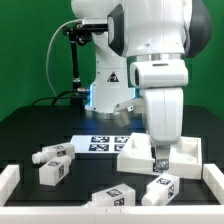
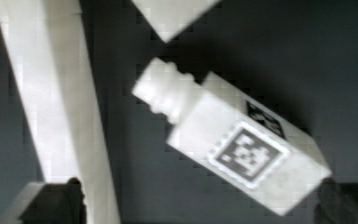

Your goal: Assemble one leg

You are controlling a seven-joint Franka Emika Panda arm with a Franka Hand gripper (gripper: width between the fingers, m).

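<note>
One white tagged leg [image 2: 229, 135], ridged neck

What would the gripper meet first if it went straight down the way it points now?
Most likely the leg lying beneath the open gripper. Depth is unclear, so one finger might catch the raised edge of the tray-like piece beside it first.

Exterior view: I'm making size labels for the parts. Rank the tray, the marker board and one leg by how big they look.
1. Tray.
2. Marker board, partly hidden by the tray, so less sure.
3. Leg, smallest though nearest the camera.
</note>
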